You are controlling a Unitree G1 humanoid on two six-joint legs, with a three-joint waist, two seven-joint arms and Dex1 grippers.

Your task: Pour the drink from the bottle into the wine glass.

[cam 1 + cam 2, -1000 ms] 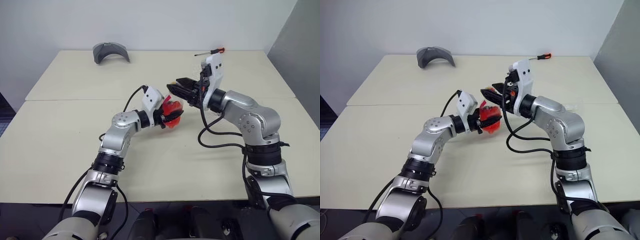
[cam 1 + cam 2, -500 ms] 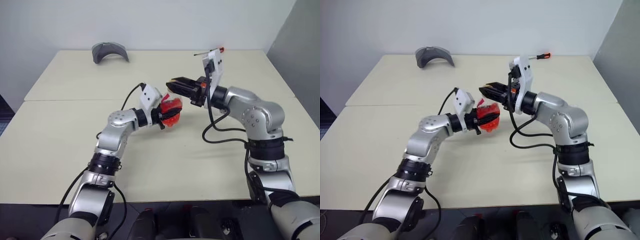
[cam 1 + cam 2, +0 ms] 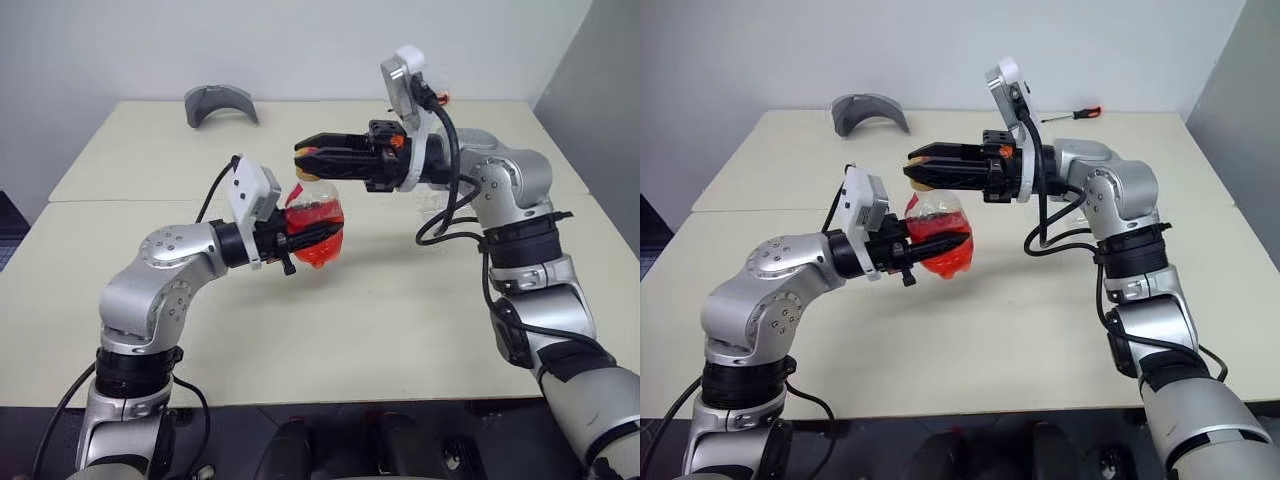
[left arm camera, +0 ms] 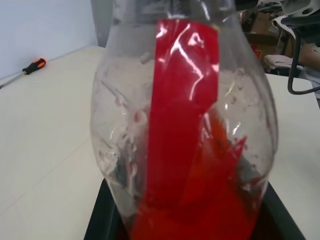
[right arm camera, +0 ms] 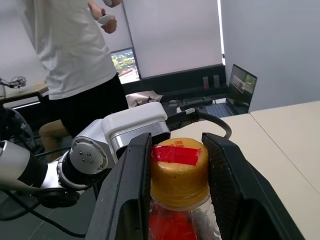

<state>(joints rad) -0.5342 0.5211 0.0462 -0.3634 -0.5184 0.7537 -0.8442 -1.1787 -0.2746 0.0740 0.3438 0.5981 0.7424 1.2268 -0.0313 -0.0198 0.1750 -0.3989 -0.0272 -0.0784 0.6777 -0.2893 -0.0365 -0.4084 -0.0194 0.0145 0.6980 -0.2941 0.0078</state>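
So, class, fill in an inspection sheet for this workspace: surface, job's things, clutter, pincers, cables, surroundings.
Surface: cream table, a seam running across it.
Job's things: bottle held upright above the table; red drink in its lower part; gold cap on, with red tape across it.
Clutter: grey curved piece at the far left; screwdriver at the far edge.
Pincers: left pincer shut on the bottle's body; right pincer closed on the cap.
Cables: black cable looping off the right arm, another on the left wrist.
Surroundings: white wall; a person and a laptop in the right wrist view.
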